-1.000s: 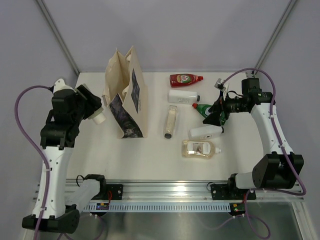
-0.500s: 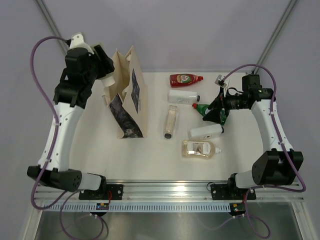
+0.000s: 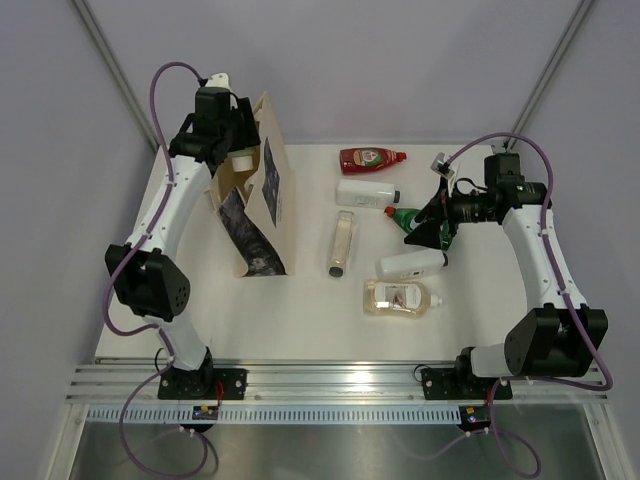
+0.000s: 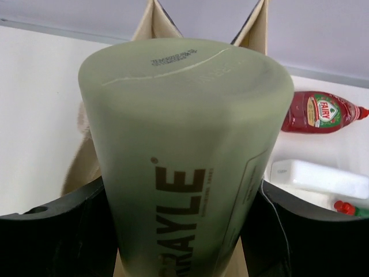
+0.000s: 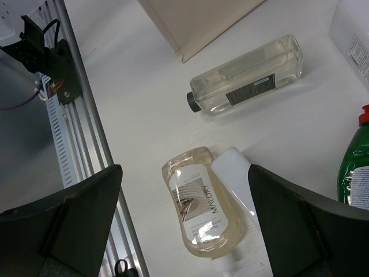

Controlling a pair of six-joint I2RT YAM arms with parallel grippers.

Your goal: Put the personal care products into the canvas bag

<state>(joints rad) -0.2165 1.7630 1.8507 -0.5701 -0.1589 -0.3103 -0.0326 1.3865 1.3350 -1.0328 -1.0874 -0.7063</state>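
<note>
The canvas bag (image 3: 262, 205) stands upright at the left, mouth open. My left gripper (image 3: 232, 148) hangs over that mouth, shut on the pale olive bottle (image 4: 184, 144), whose flat bottom fills the left wrist view above the bag's rim (image 4: 151, 23). To the bag's right lie a red bottle (image 3: 372, 158), a white bottle (image 3: 366, 193), a green bottle (image 3: 408, 218), a slim clear bottle (image 3: 341, 243), a white bottle with a grey cap (image 3: 412, 263) and a clear amber bottle (image 3: 400, 297). My right gripper (image 3: 432, 226) hovers open above the amber bottle (image 5: 202, 210), holding nothing.
An aluminium rail (image 3: 340, 378) runs along the table's near edge, and it also shows at the left of the right wrist view as the rail (image 5: 63, 115). Grey walls and slanted frame posts (image 3: 115, 75) close the back.
My left arm has swung back, carrying the olive bottle from the bag's left side to above its mouth. The right arm has barely moved.
</note>
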